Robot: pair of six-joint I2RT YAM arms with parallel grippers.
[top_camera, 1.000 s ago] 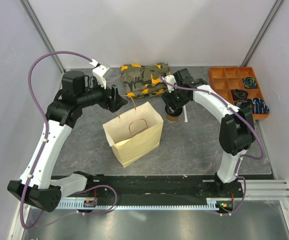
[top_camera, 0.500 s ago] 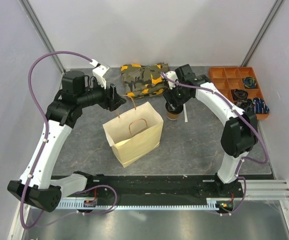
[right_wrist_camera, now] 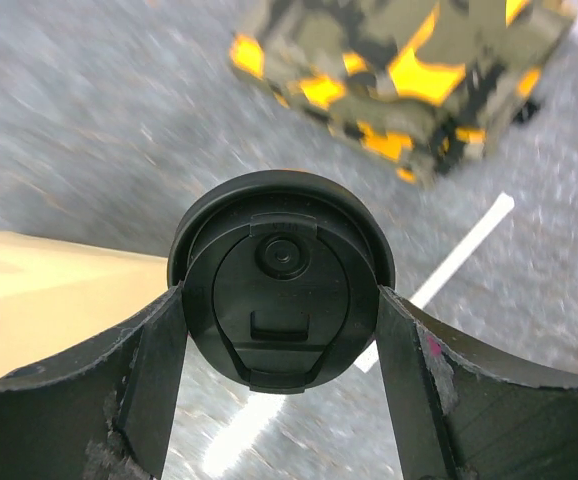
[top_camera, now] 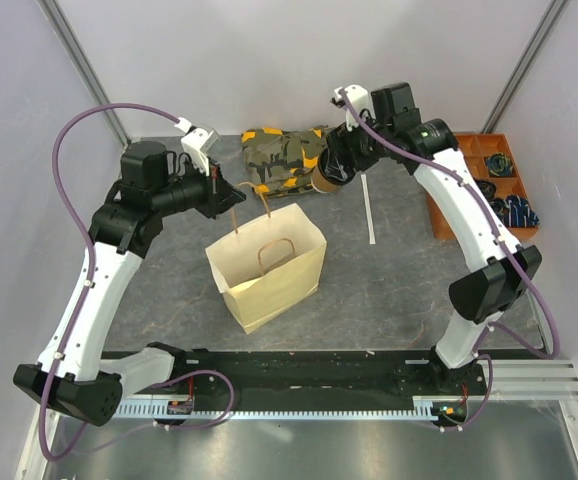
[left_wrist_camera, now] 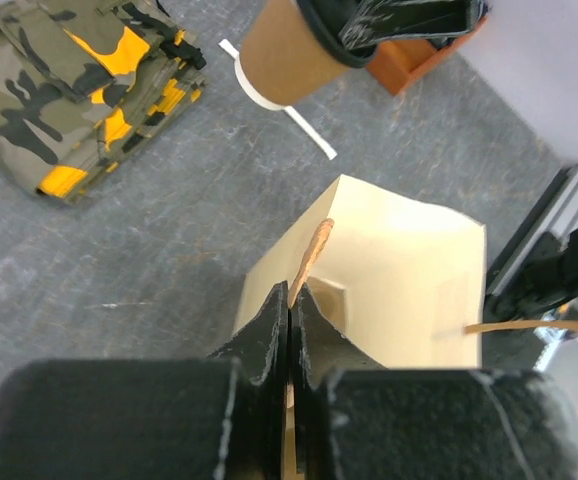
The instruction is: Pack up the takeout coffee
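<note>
My right pincer (right_wrist_camera: 281,345) is grasping the takeout coffee (right_wrist_camera: 281,255) at its lid, above the bench (top_camera: 389,280). My left pincer (left_wrist_camera: 290,325) is clenching the bag handle (left_wrist_camera: 315,248).

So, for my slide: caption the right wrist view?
Right pincer holds the tan kraft-paper cup with round black plastic lid.

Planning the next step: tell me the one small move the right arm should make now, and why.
Probably carry the takeout coffee over the mouth of the paper bag. The right jaws grip it at the black lid, clear of the table but beyond the bag, near the camouflage cloth, and the left jaws are shut on the bag's handle, steadying it.
</note>
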